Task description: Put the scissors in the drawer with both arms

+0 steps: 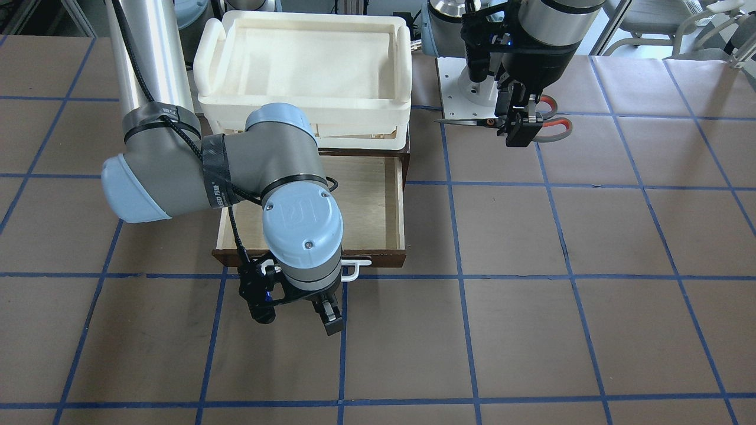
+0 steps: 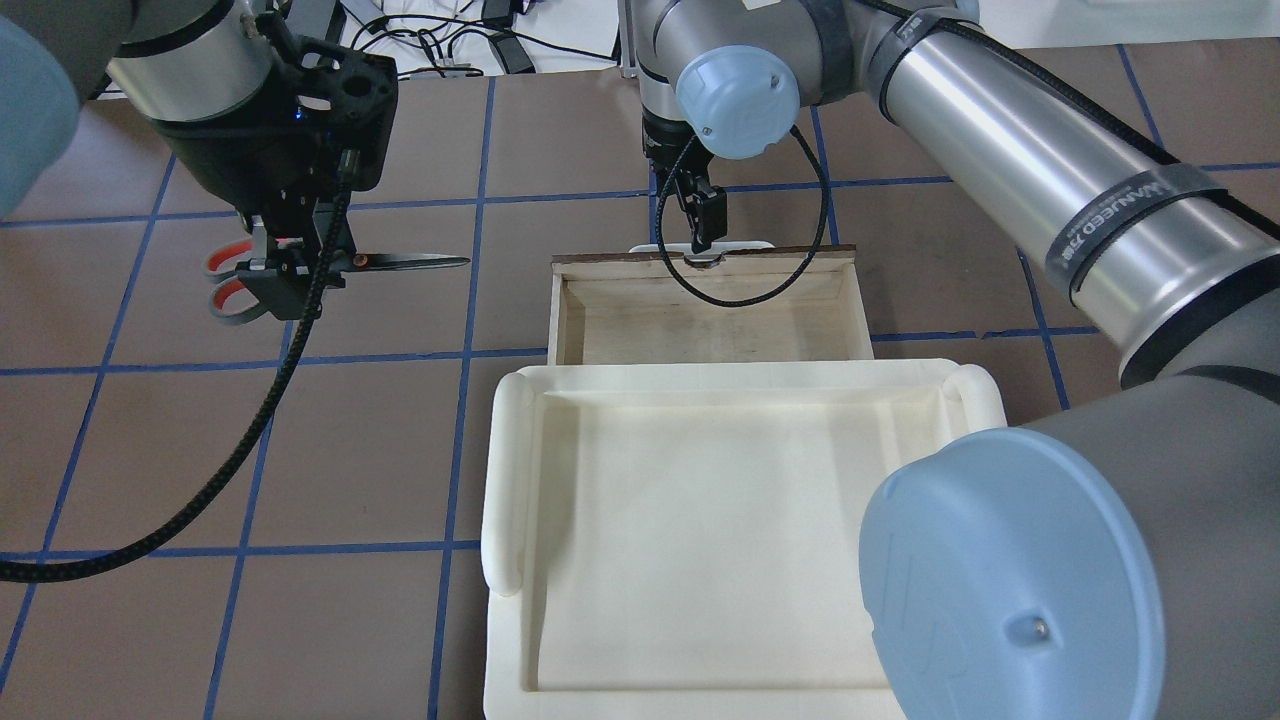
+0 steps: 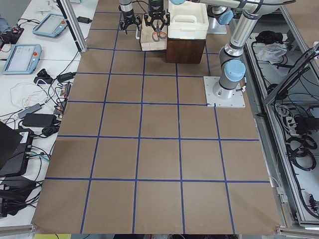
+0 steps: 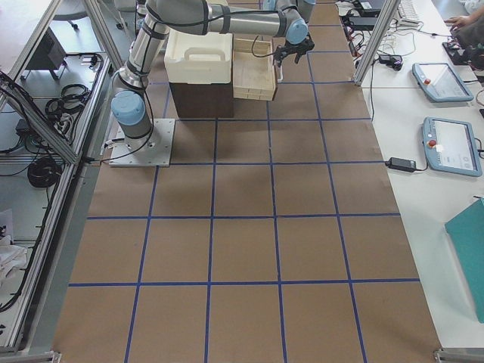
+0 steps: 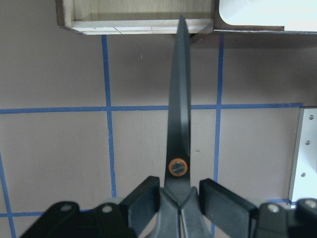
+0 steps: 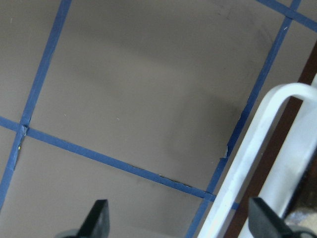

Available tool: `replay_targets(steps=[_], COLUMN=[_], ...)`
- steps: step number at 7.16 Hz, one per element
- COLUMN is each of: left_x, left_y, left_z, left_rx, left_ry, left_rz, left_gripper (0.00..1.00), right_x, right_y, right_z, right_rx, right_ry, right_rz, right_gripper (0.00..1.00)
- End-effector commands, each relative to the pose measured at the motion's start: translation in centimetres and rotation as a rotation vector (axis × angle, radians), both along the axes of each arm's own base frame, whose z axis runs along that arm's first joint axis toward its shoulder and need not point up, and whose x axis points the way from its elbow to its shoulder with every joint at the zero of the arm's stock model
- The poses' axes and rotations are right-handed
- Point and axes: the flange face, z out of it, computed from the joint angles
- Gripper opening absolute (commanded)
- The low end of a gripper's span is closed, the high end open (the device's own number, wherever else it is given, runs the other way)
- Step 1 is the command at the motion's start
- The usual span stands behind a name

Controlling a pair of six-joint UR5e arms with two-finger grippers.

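- Nearest the robot, a cream foam tray (image 2: 515,480) sits on top of the dark chest (image 4: 200,98) that the drawer (image 2: 565,310) slides out of. Its far rim overhangs the drawer's back end.
- The drawer stands pulled out, away from the robot. Its pale plywood floor is bare, and nothing lies inside it.
- Off the drawer's side wall on the robot's left, the left gripper (image 2: 290,270) is clamped on the scissors (image 2: 410,262). Its two fingers pinch them just behind the orange pivot ring, as the left wrist view shows.
- The scissors are outside the drawer. Their blades are closed, lie level and point at the drawer's side wall, with the tip stopping short of it over the brown table (image 1: 590,265). The orange-lined loops stick out behind the gripper, on the side away from the drawer.
- At the drawer's far end, the white bar handle (image 2: 750,244) runs across the dark front panel.
- Just beyond that handle hangs the right gripper (image 2: 700,225), pointing down. Its fingers are spread wide and grasp nothing — in its own wrist view the bar passes close by one fingertip (image 6: 262,220), and both bar and table show between the two.
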Motion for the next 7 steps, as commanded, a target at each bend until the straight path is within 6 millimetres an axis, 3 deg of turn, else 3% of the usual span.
replay_targets(steps=[1,3,4,6,7], left_x=[-0.4,-1.0,-1.7,-8.1,-11.0], left_y=[-0.1,-0.6,-1.2,-2.0,-2.6], left_z=[-0.3,-1.0,-2.0,-4.9,-6.8], left_rx=[0.002,0.001,0.015,0.005,-0.006], left_ry=[-0.001,0.034,0.056,0.045,0.046], left_rz=[0.011,0.008,0.005,-0.031,-0.015], left_gripper=[0.27,0.27,0.27,0.27,0.25], right_x=[-0.8,-5.0,-7.7,-13.1,-14.2], right_y=[2.3,3.2,3.4,3.8,3.8], right_z=[6.0,11.9,13.2,15.3,15.6], right_rx=[-0.038,-0.119,-0.127,-0.137,-0.143], right_ry=[-0.012,0.053,0.066,0.054,0.024], right_rz=[0.059,0.455,0.573,0.696,0.77], right_gripper=[1.0,1.0,1.0,1.0,1.0])
